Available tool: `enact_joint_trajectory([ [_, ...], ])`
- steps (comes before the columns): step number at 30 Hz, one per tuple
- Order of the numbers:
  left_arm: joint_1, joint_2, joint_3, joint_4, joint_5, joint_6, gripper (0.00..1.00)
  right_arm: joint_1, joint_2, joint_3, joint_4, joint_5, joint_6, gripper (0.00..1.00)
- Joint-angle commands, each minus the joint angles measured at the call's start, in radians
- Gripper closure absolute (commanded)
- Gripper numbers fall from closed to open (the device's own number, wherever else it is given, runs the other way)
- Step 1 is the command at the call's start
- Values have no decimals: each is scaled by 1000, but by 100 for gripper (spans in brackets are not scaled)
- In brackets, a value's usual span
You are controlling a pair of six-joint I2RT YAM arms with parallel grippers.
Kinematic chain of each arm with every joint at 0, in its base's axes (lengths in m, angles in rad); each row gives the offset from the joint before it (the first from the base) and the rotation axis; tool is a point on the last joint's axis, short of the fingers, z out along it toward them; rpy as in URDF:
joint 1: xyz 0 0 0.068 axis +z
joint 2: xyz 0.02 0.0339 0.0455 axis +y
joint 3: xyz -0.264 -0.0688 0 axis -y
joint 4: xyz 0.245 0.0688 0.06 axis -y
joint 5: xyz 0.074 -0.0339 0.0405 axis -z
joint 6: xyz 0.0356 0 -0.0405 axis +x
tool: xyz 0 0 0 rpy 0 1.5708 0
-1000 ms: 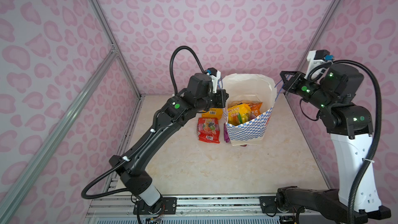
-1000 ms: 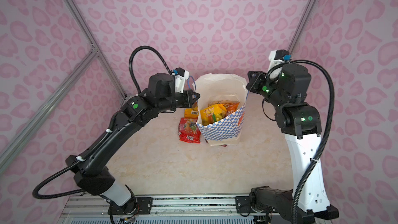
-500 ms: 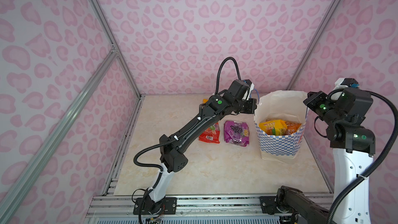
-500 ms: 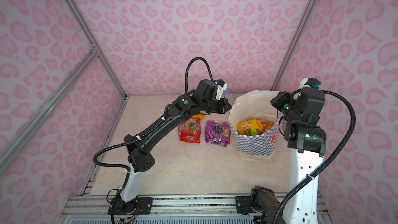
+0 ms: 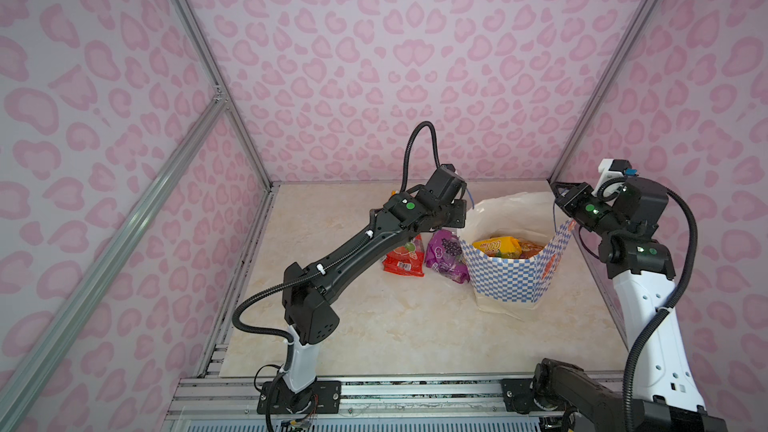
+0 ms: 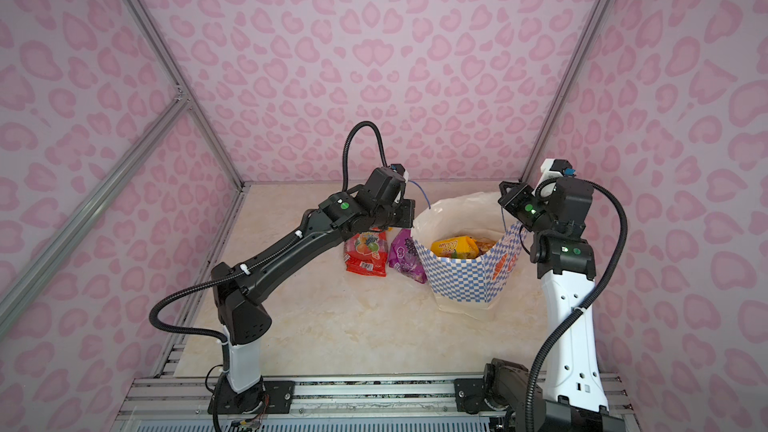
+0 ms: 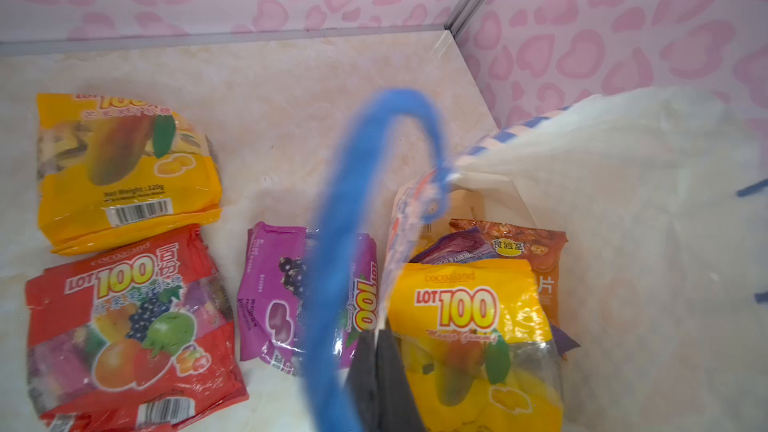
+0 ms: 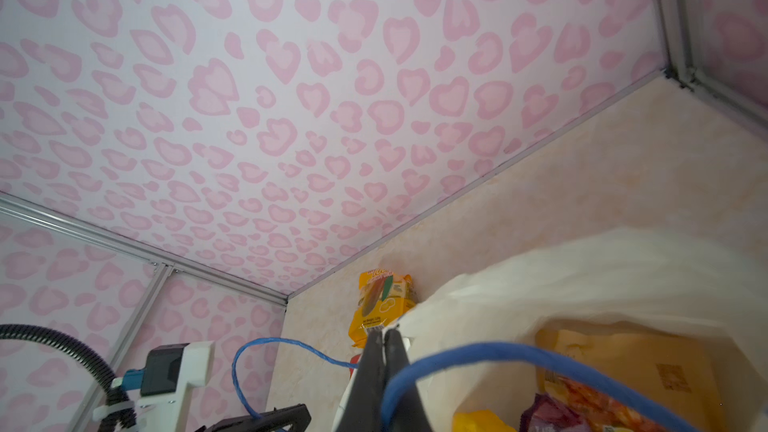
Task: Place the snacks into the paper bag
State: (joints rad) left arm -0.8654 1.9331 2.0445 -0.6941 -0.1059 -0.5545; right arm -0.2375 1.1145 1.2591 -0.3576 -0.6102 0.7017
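Here one paper bag [image 5: 515,280] is standing upright on the table [image 5: 374,326], toward its right side, with its mouth open. Three snacks are lying flat just outside it, to its left in both top views. They are a mango packet [image 7: 124,176], a red packet [image 7: 124,326] touching the mango packet's edge, and a purple packet [image 7: 282,297] just beside the bag's wall. At least four more are sitting inside the bag: a yellow gummy packet [image 7: 469,326], an orange-brown packet [image 7: 536,251] behind it, a second purple packet [image 7: 449,247] peeking out between them, and a tan pouch [image 8: 623,363] leaning against the inner wall.

Two claws are working at the bag's rim. The left claw [image 7: 376,338] is pressing its fingers together on the blue cord handle on the side nearest the loose packets, with the cord looping in front of its camera. The right claw [image 8: 384,336] is likewise pinching its fingers tight on the other blue cord [image 8: 498,351] handle, above the opposite rim, with the cord arching past it.

The red, purple and yellow gummy packets are carrying "LOT 100" in large letters. "cocoaland" is showing above that on the red and yellow ones. The mango packet is showing "Net Weight: 320g" above a barcode. The orange-brown packet is bearing Chinese characters.
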Motion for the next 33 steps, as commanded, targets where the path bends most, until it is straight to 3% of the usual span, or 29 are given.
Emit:
enact_joint_trajectory([
  [1, 12, -52, -27, 61, -103, 19, 97, 4, 1, -7, 123, -91, 41, 100],
  [9, -19, -46, 0, 87, -29, 27, 97, 54, 7, 68, -4, -58, -29, 100],
  [11, -32, -22, 14, 102, 25, 23, 97, 53, -8, 89, -78, 10, -55, 91],
  [13, -43, 10, 39, 109, 79, 18, 97, 67, -51, 124, -180, 152, -110, 65],
  [18, -55, 42, 67, 118, 92, 4, 97, 74, -143, 163, -324, 465, -150, 7],
  [19, -55, 45, 66, 119, 91, 4, 97, 75, -155, 165, -344, 504, -157, 3],
  [22, -55, 47, 66, 124, 89, -1, 97, 104, -196, 180, -423, 628, -175, 2],
  [27, -56, 40, 52, 153, 122, -8, 97, 280, -261, 136, -490, 920, -174, 2],
  [33, -57, 32, 38, 172, 137, -15, 96, 342, -192, 118, -673, 1002, -2, 2],
])
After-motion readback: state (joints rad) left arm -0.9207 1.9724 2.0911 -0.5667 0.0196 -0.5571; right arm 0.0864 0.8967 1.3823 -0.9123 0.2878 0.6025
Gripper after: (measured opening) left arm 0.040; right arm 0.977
